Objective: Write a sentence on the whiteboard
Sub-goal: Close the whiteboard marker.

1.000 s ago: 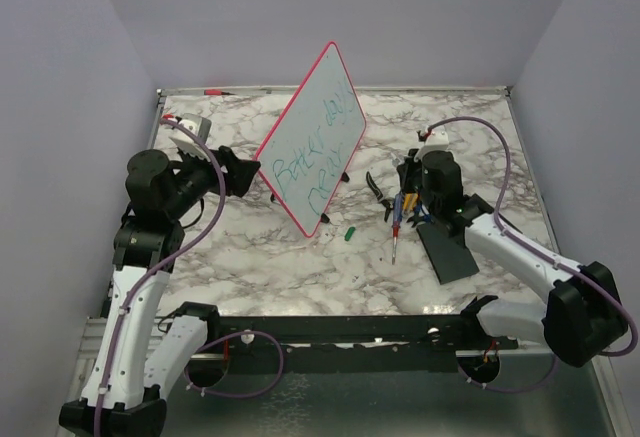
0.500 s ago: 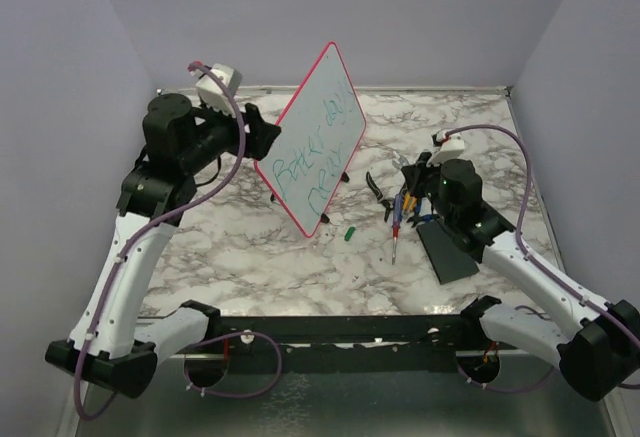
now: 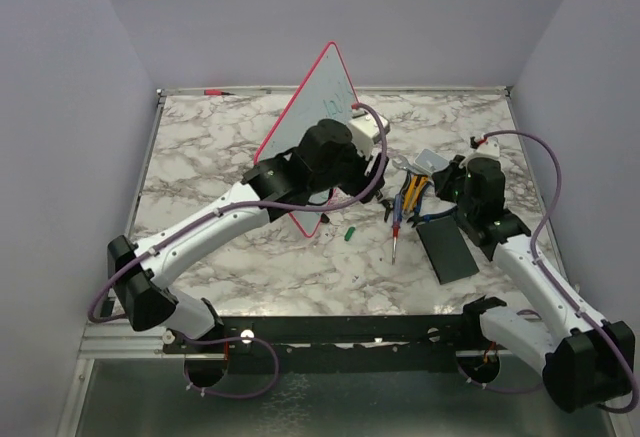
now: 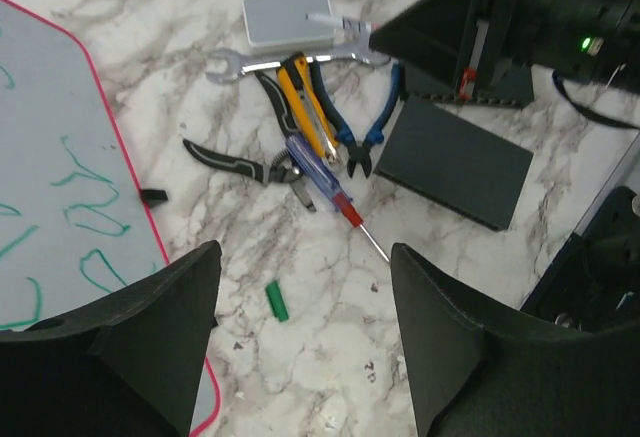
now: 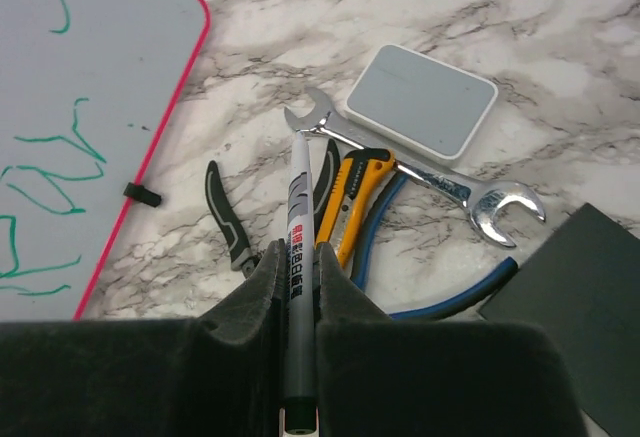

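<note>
Standing tilted at mid-table on the grey-veined marble tabletop (image 3: 200, 147), the large white rectangular whiteboard with red-pink rim (image 3: 322, 87) bears green writing. Left gripper (image 4: 305, 257): jaws spread wide and holding nothing, above the scattered metal hand tools (image 4: 310, 147). Right gripper (image 5: 297, 267): pressed together on a slim white marker pen (image 5: 298, 197), also over the tools.

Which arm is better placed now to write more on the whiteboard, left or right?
Right, most likely. The right gripper is shut on a marker, and the whiteboard stands to its left. The left gripper is open and empty.
</note>
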Tool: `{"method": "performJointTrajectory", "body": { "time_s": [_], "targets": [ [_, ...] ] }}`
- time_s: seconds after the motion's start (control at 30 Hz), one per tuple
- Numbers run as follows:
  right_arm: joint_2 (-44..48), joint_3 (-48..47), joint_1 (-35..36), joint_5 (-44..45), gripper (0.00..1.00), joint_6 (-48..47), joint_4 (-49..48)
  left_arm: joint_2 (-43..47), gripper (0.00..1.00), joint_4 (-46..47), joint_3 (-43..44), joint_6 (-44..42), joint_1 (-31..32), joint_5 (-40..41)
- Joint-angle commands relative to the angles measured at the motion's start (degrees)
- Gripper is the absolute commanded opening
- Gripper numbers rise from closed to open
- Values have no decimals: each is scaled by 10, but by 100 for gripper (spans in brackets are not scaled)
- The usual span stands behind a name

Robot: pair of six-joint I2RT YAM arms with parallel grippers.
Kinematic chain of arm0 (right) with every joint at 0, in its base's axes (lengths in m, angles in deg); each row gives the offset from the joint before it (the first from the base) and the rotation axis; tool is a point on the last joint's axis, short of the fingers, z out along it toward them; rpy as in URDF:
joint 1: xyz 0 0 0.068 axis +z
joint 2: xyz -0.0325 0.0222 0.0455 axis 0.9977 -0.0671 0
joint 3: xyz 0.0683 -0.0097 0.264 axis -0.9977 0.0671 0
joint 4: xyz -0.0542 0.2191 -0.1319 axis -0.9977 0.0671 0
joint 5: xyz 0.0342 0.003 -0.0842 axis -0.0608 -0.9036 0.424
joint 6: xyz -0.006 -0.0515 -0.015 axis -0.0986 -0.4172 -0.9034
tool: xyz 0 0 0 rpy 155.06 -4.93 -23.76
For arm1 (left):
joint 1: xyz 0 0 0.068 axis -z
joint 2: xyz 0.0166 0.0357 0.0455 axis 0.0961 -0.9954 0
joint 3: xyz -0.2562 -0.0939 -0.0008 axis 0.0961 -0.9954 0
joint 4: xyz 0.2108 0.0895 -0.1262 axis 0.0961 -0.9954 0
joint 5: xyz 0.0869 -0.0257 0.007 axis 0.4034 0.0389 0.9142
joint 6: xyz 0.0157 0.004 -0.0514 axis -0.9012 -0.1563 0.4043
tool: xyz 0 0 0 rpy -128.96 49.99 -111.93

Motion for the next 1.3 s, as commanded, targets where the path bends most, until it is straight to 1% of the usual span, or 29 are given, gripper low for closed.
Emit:
{"method": "performJointTrajectory", "body": {
  "time_s": [0.0, 0.2, 0.3, 0.43, 0.57, 0.9, 1.27],
  "targets": [
    [32, 18, -26, -17, 1, 33, 29, -10, 69, 39, -67, 53, 40, 60],
    [77, 35, -28, 16, 1, 33, 30, -21, 69, 98, -184, 134, 60, 91],
    [93, 42, -28, 11, 1, 27, 26, -42, 69, 112, -208, 161, 69, 121],
    [95, 43, -28, 5, 1, 23, 29, -88, 66, 113, -200, 163, 86, 161],
    [99, 43, -28, 3, 1, 23, 29, -129, 60, 113, -197, 179, 87, 179],
    [107, 51, -28, 8, 1, 16, 24, -208, 57, 113, -180, 183, 86, 232],
    [106, 58, -28, 11, 1, 11, 23, -245, 53, 113, -176, 207, 74, 234]
  ]
}}
